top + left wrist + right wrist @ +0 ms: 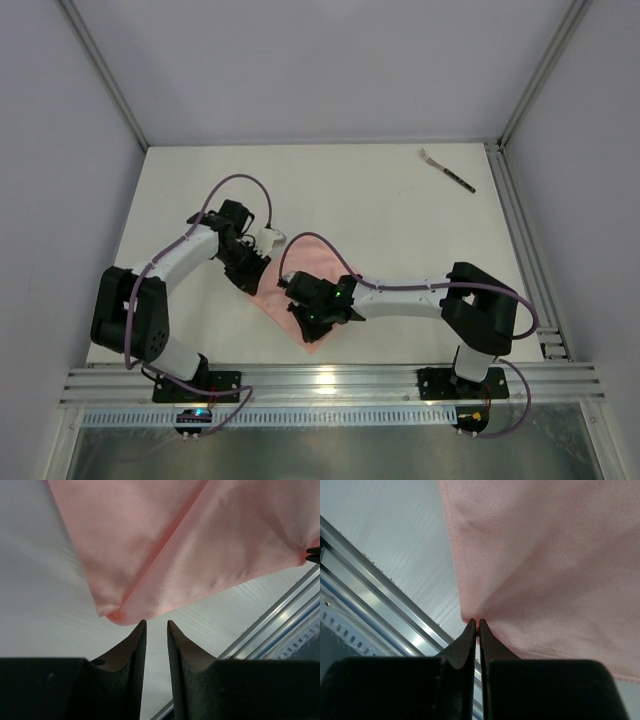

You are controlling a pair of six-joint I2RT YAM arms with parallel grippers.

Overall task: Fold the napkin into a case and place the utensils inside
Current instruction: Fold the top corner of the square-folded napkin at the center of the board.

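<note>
White surface (380, 210) under both arms: right claw (478, 622) pinches shut on the near edge of the salmon-pink napkin (545, 555), likely anchoring it for a fold, left claw (156, 625) stands narrowly parted and empty just short of a folded corner, and the fork (447, 170) lies well apart at the far right.

No legible text or markings.

Quantity on the table (380, 210): one napkin (272, 303), salmon-pink, and one fork (447, 170). Arms: two, consisting of one left arm (180, 255) and one right arm (410, 298). Grippers: two, one per arm, designated left gripper (156, 625) and right gripper (478, 622). Purple cables (235, 182): two, one per arm. Tables: one.
</note>
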